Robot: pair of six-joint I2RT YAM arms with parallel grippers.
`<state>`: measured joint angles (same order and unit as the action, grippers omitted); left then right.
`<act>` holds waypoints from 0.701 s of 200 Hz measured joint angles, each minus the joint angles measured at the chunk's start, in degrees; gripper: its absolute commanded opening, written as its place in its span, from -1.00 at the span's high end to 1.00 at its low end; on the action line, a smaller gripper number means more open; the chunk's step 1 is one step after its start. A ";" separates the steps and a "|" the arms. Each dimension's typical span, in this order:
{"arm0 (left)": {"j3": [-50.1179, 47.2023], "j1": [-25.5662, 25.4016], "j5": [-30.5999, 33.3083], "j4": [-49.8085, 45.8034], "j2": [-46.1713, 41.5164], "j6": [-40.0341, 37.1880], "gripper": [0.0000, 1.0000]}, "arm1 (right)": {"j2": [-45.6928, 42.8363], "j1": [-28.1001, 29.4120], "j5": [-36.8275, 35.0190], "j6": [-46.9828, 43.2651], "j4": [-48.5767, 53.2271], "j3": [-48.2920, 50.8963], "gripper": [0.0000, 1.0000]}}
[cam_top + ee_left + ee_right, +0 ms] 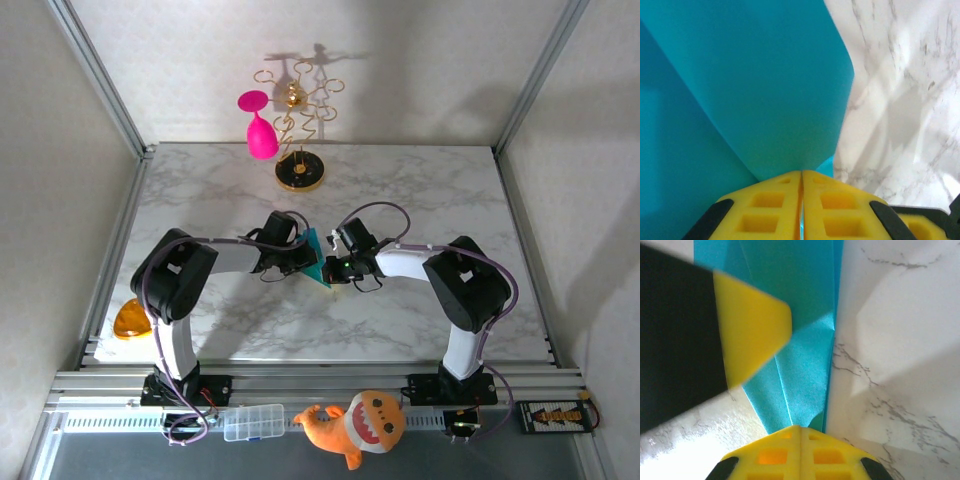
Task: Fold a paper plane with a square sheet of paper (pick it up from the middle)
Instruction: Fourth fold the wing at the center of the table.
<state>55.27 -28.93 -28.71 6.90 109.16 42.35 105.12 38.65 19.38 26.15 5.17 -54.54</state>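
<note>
Centre of the top view: left gripper (801, 175) is slightly open and right gripper (800, 429) is pinched shut on the paper (318, 259), held over the table (420, 190).

Risk: arms pulling apart would likely tear the thin sheet, and a slipping grip would let layers shift and creases misalign.

Paper is matte turquoise, layered, sharply creased. Pads (765, 200) are yellow and cellular. Tabletop is white marble pattern.

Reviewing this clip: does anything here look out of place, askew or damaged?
An orange plush toy lies by the front rail, off the marble table, and an orange translucent item sits at its left edge. The turquoise paper shows no tear.
</note>
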 measured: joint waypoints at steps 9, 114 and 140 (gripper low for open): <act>0.79 0.98 -0.11 -0.31 0.48 -0.37 0.78 | 0.11 0.00 0.00 -0.09 -0.02 0.00 0.99; 5.55 4.70 -0.28 -2.05 3.56 -2.10 0.78 | 0.70 0.00 -0.48 -1.55 -0.68 0.07 0.98; 6.45 6.19 -0.26 -2.12 4.22 -2.14 0.78 | 0.70 0.00 -0.70 -1.57 -0.72 0.07 0.98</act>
<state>61.71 -22.74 -28.97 4.78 113.38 40.21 105.82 38.65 18.68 24.58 4.45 -54.48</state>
